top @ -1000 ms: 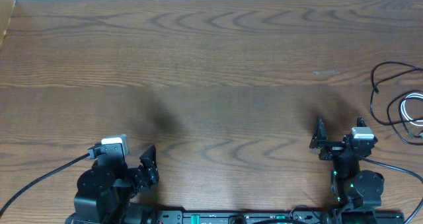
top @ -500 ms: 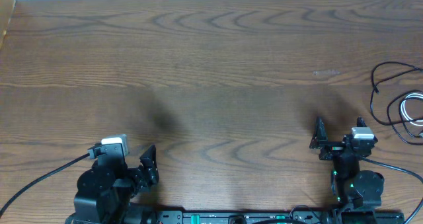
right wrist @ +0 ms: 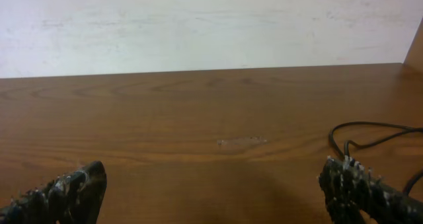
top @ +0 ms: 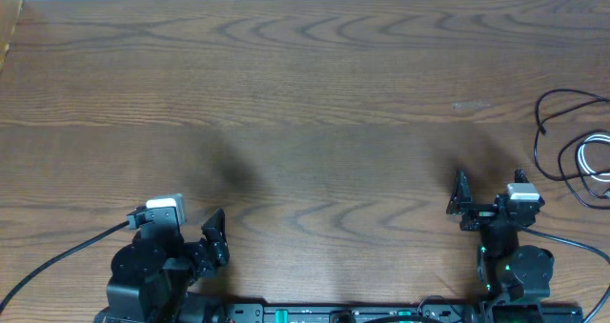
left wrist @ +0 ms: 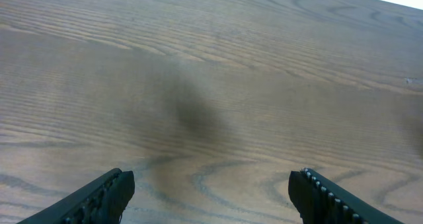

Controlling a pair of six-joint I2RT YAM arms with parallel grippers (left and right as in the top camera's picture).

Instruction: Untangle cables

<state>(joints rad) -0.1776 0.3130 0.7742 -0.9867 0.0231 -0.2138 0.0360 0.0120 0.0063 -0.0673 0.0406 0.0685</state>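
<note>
The black cable (top: pixel 545 113) and the white cable (top: pixel 582 160) lie looped together at the table's far right edge, running partly out of the overhead view. A loop of the black cable also shows in the right wrist view (right wrist: pixel 370 126); the white one is out of view there. My right gripper (top: pixel 461 203) is open and empty near the front edge, left of the cables and apart from them; its fingers frame bare wood (right wrist: pixel 215 179). My left gripper (top: pixel 215 237) is open and empty at the front left, far from the cables, and it also shows in the left wrist view (left wrist: pixel 211 186).
The wooden table (top: pixel 305 94) is bounded by a white wall (right wrist: pixel 198 26) at the back. Thin black wires run from the cameras on the left gripper and the right gripper. A faint pale scuff (top: pixel 470 105) marks the wood.
</note>
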